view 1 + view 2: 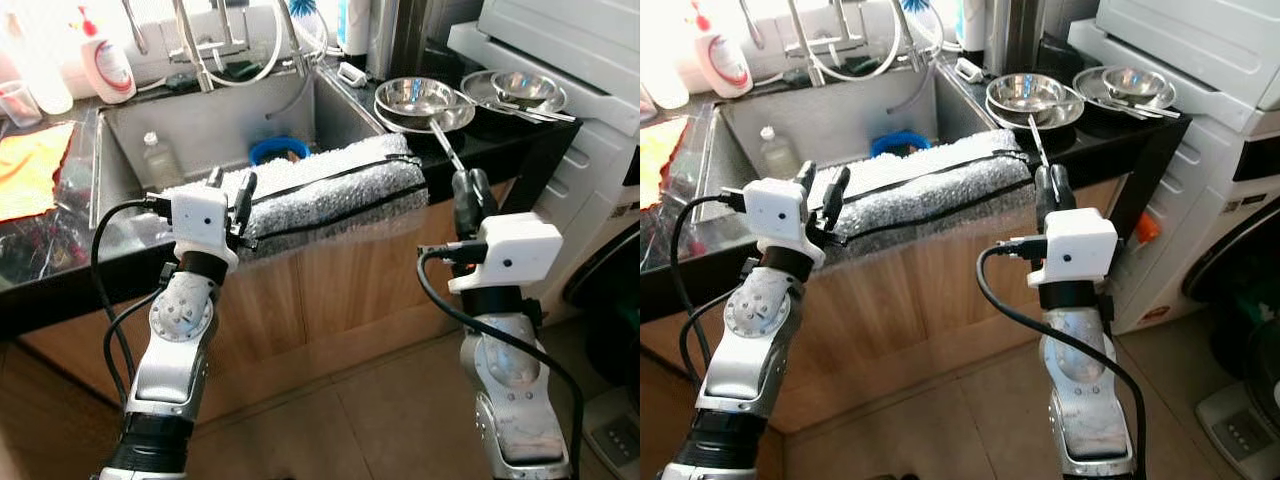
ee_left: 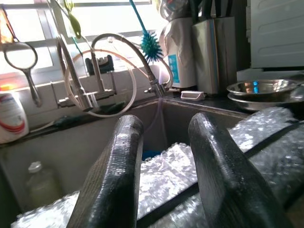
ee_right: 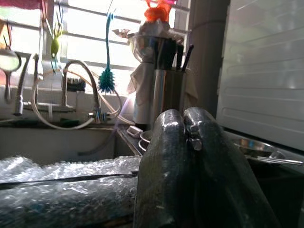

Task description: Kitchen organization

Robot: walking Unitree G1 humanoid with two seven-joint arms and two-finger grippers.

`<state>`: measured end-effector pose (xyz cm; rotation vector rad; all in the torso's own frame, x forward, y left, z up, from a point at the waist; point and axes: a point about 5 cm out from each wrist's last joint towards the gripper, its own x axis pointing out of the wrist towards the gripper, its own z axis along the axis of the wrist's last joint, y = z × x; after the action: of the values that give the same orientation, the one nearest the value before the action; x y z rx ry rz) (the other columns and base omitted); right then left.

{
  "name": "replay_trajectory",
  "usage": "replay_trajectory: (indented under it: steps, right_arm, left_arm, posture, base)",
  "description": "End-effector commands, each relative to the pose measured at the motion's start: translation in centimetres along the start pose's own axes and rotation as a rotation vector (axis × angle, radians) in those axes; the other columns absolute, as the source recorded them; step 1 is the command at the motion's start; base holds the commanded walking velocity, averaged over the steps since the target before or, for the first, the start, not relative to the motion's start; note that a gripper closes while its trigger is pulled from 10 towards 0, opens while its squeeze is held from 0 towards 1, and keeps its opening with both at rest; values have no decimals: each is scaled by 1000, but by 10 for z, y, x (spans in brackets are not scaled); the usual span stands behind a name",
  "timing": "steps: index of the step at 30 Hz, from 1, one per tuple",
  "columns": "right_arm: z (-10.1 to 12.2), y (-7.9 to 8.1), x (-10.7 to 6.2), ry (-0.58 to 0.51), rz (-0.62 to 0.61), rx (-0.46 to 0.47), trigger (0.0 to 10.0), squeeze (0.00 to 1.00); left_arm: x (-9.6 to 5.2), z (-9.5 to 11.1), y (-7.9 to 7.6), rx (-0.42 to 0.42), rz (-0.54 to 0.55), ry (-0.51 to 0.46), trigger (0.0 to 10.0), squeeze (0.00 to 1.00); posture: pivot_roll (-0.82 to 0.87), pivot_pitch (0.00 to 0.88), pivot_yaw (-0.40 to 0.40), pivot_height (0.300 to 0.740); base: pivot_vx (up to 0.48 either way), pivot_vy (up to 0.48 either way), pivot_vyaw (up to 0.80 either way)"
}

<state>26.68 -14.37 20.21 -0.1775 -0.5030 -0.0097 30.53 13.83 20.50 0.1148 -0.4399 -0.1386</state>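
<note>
We found bubble-wrap roll (image 1: 300, 195) lying lengthwise along sink's front edge. Left claw (image 1: 232, 200) nearer, at its left end, fingers apart, empty. Right claw (image 1: 470, 195) closed, empty, beyond its right end.

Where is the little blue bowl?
In the left eye view, the blue bowl sits down inside the sink, just behind the bubble wrap roll lying along the sink's front edge, to the right of a small plastic bottle.
</note>
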Motion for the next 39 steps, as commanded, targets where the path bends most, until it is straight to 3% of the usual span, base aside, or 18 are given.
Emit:
replay_trajectory:
  steps: [1, 29, 39]
  right_arm:
    - [2, 3, 0, -11, 10, 8, 10000, 0]
    - [9, 13, 6, -33, 84, 12, 10000, 0]
    - [12, 21, 5, -41, 133, 43, 10000, 0]
  left_arm:
    - [0, 1, 4, 1, 11, -4, 10000, 0]
    - [2, 2, 10, -3, 48, -13, 10000, 0]
    - [2, 3, 8, -12, 49, -21, 10000, 0]
  posture:
    - [-16, 68, 43, 740]
    - [-20, 95, 25, 740]
    - [-22, 98, 26, 740]
  base:
    - [304, 0, 0]
    - [322, 0, 0]
    - [0, 0, 336]
